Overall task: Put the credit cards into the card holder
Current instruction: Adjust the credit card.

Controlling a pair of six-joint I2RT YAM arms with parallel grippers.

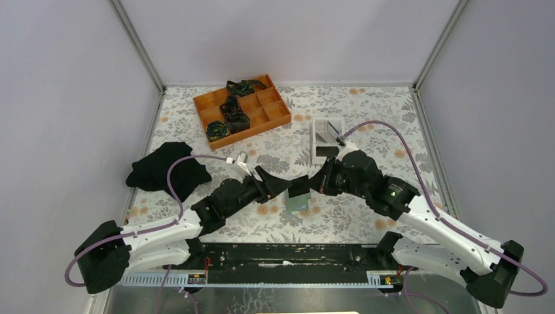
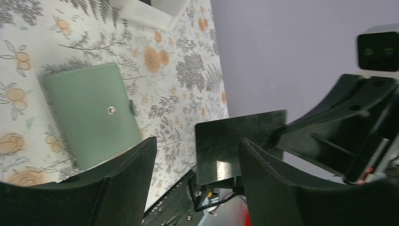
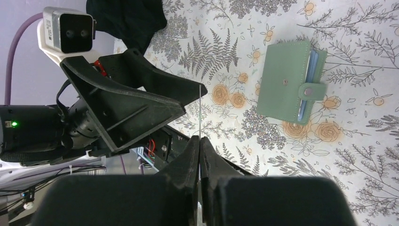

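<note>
Left gripper (image 2: 196, 146) nearest the lens: fingers (image 2: 127, 179) spread wide, one on each side of a black card (image 2: 235, 141). No contact that I can make out; whether the far finger brushes the card's lower corner I cannot tell.

Far left on the table (image 1: 366, 131) lies a black cloth (image 1: 167, 169), and behind it an orange compartment box (image 1: 269, 104). Neither is part of this job.

Centre: the black card stands on edge in the air, high over the table. In the right wrist view it shows as a thin line rising from the right gripper (image 3: 200, 141), whose fingers are pressed together on its lower edge. Carried upright, probably so the other arm gets a flat face to pinch. This looks like a handover or a regrip, not an insertion.

Below the card, the card holder (image 3: 284, 82) lies flat on the table, strap snapped shut, light blue cards (image 3: 314, 61) peeking from its open side. So some are in already, and the black one is not yet.

Right and further back, a white tray (image 1: 319, 152); its contents are too small to name.

Likely snag: the snapped strap partly bars the slot, so one arm may have to steady the holder.
</note>
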